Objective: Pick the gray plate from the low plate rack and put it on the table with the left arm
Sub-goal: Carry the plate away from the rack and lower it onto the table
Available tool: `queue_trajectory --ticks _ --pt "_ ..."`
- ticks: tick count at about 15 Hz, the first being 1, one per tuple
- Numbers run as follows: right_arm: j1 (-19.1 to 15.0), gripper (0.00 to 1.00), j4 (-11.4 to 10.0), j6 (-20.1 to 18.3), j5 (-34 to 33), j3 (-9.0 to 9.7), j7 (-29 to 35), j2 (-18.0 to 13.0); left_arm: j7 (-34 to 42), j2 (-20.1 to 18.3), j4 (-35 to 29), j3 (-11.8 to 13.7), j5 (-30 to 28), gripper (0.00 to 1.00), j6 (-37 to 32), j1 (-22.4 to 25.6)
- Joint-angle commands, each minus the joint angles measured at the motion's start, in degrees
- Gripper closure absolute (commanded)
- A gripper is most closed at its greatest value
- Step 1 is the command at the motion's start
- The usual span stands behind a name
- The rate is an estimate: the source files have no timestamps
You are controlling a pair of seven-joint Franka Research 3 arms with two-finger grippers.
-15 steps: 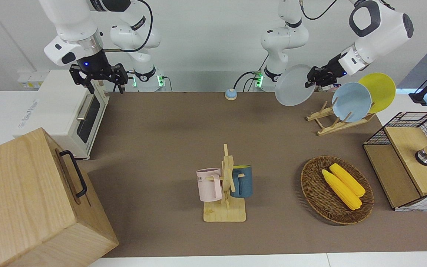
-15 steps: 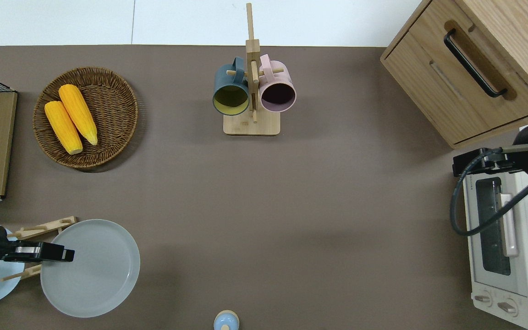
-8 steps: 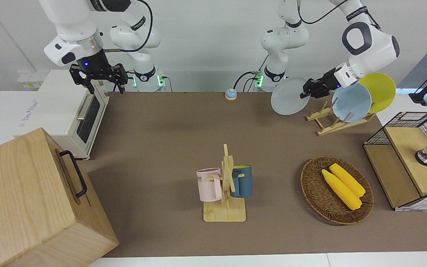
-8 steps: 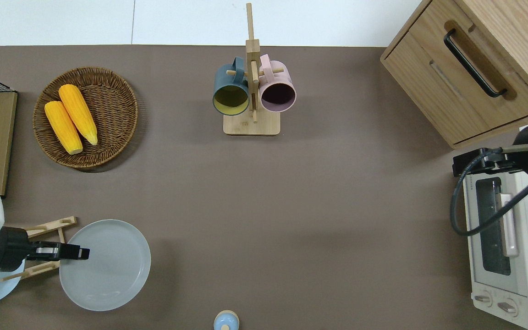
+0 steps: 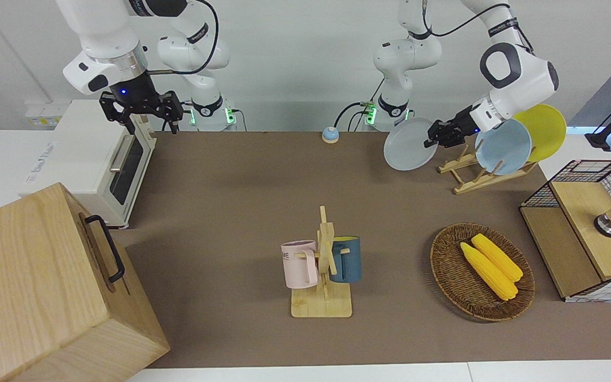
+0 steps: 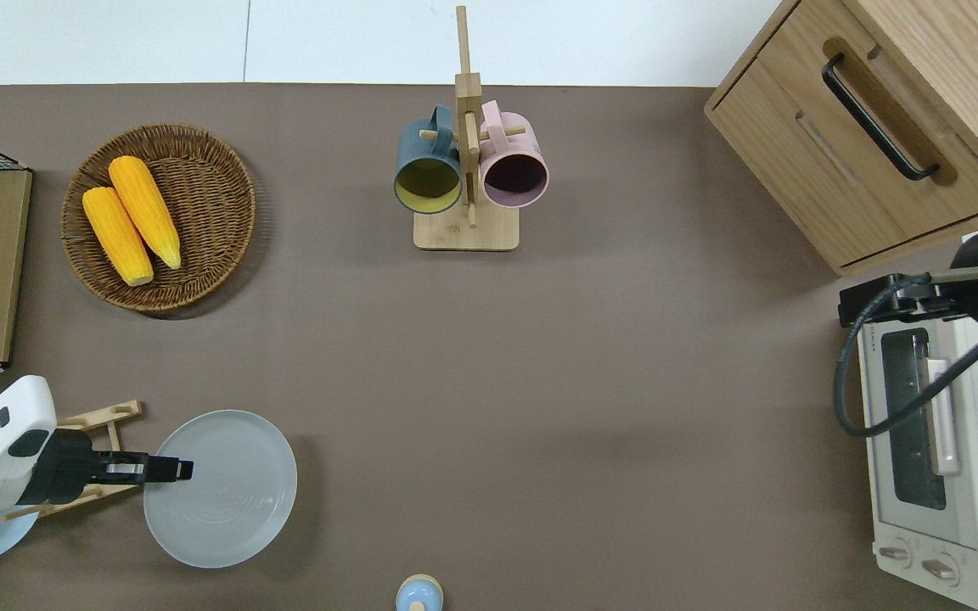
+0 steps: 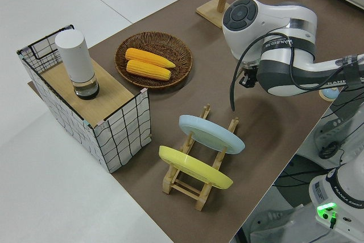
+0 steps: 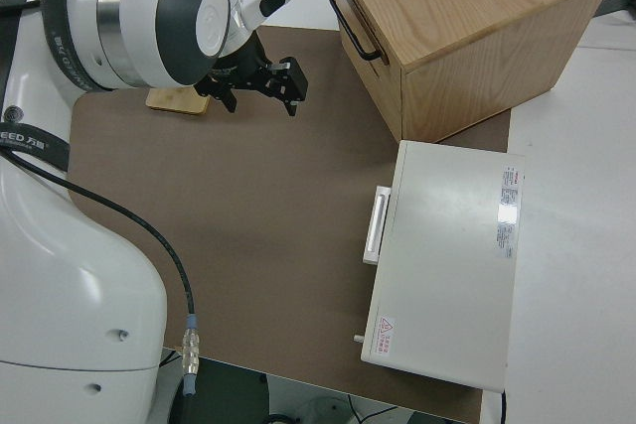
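The gray plate hangs tilted in the air over the table, beside the low plate rack on the side toward the table's middle. It also shows in the overhead view. My left gripper is shut on the plate's rim; in the overhead view the left gripper reaches over the rim's rack side. The rack holds a light-blue plate and a yellow plate. In the left side view the arm hides the gray plate. My right gripper is parked and open.
A wooden mug tree with two mugs stands mid-table. A wicker basket with corn and a wire crate sit toward the left arm's end. A toaster oven and wooden cabinet sit toward the right arm's end. A small blue bell is near the robots.
My left gripper has carried the gray plate away from the rack toward the table's middle and lower. The right arm has not moved.
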Motion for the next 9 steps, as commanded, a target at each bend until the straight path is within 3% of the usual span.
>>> queue_trajectory --ticks 1,9 --pt "0.4 0.017 0.4 -0.1 0.2 -0.34 0.2 0.0 0.9 -1.1 -3.9 -0.3 -1.1 1.00 5.6 -2.7" --pt "0.4 0.017 0.4 -0.1 0.2 -0.34 0.2 0.0 1.0 0.2 -8.0 -0.4 -1.2 1.00 13.4 -6.4"
